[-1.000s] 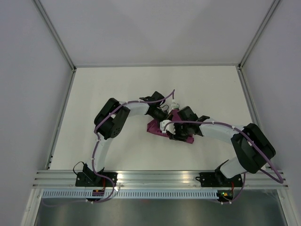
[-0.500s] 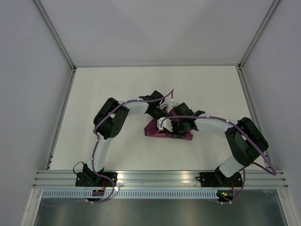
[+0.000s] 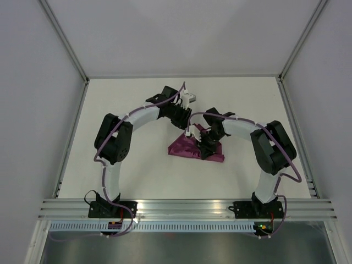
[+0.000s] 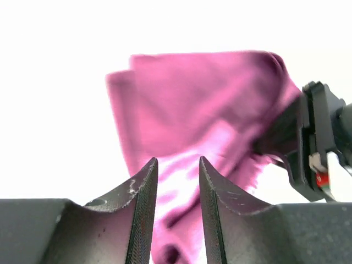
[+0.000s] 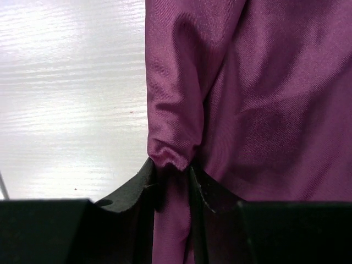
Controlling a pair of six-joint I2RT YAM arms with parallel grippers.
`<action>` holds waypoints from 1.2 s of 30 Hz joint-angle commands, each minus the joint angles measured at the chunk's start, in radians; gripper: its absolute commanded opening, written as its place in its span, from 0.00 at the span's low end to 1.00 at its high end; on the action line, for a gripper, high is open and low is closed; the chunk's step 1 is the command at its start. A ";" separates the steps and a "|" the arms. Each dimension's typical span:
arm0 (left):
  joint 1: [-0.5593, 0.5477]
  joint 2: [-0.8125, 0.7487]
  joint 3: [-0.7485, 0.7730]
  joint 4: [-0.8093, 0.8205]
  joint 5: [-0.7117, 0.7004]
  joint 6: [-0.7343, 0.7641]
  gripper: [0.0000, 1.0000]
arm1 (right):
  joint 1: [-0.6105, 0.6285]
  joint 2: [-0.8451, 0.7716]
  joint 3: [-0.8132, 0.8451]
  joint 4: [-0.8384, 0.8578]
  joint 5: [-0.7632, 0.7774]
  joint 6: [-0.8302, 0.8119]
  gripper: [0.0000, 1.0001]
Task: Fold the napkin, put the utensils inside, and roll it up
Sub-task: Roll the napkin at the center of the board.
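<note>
Right hand (image 5: 171, 170) clamps napkin (image 5: 264, 110) fold — left hand (image 4: 177, 162) apart; white table (image 3: 126, 99), grey walls (image 3: 176, 33).

The soft plum-magenta cloth napkin (image 5: 264, 110) runs off the wrist picture ahead and to the right of the right gripper (image 5: 171, 175). Its pinched fold is lost between the jaws (whatever lies inside the folds stays hidden). Below the left gripper (image 4: 178, 170) it glares, washed out.

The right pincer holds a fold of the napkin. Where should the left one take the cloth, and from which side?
Probably the free layered edge at the napkin's end toward the left arm, away from the right pincer. The cloth lies flat and thin there, so the open left pincer would likely do best coming down from above, straddling that edge.
</note>
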 commanded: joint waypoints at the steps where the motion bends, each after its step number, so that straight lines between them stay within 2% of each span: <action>1: 0.025 -0.114 0.059 0.066 -0.220 -0.096 0.41 | -0.052 0.136 0.038 -0.216 -0.022 -0.033 0.08; 6: 0.026 -0.269 0.009 0.172 -0.336 -0.139 0.41 | -0.128 0.314 0.236 -0.451 -0.104 -0.145 0.08; 12: 0.011 -0.497 -0.267 0.368 -0.428 -0.133 0.42 | -0.175 0.518 0.451 -0.643 -0.136 -0.231 0.08; 16: -0.076 -0.603 -0.413 0.491 -0.547 -0.069 0.42 | -0.178 0.604 0.538 -0.675 -0.136 -0.238 0.08; 20: -0.190 -0.667 -0.533 0.540 -0.626 0.008 0.43 | -0.179 0.649 0.584 -0.701 -0.133 -0.247 0.08; 24: -0.318 -0.653 -0.579 0.511 -0.667 0.106 0.47 | -0.182 0.678 0.624 -0.720 -0.128 -0.244 0.08; 28: -0.418 -0.576 -0.553 0.456 -0.667 0.149 0.49 | -0.190 0.715 0.672 -0.740 -0.127 -0.244 0.08; 36: -0.504 -0.386 -0.476 0.416 -0.721 0.250 0.50 | -0.205 0.745 0.715 -0.766 -0.130 -0.244 0.08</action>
